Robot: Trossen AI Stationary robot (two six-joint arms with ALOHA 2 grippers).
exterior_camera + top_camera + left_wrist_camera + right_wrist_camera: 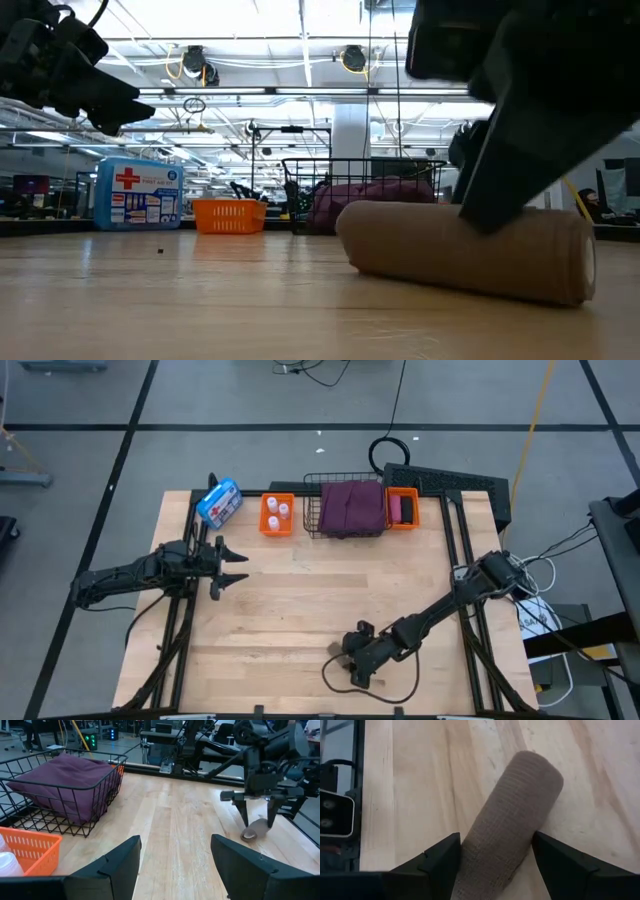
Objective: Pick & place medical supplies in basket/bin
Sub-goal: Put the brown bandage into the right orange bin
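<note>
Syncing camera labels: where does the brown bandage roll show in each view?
High view: brown bandage roll near the front edge, mostly hidden under the right gripper.
Low view: lying on the wood at right foreground.
Left wrist view: far right, below the right gripper.
Right wrist view: centre, between the open fingers.
Shared landmark: the black wire basket, also in the low and left wrist views.
</note>
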